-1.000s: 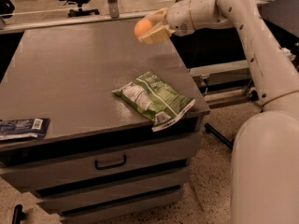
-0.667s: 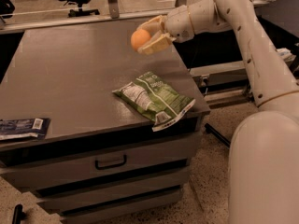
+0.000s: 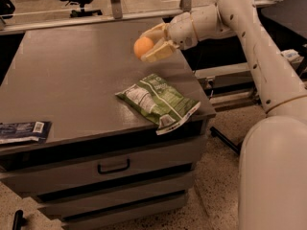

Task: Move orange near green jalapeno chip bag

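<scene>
We are in the carrying step: our pale two-finger end effector (image 3: 149,45) is closed around the small, smooth, round orange fruit (image 3: 142,47), holding it above the far right part of the flat grey worktop (image 3: 72,80), clear of the surface. The crinkled green jalapeno chip bag (image 3: 158,101) with white print lies nearer the front right corner. We judge the next move calls for lowering the orange fruit onto bare worktop just beside the bag, then releasing gently so it does not roll.

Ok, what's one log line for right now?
gripper: shut on small round orange | position: over grey table, back right | crinkled green chip bag: front-right edge, apart from orange
</scene>
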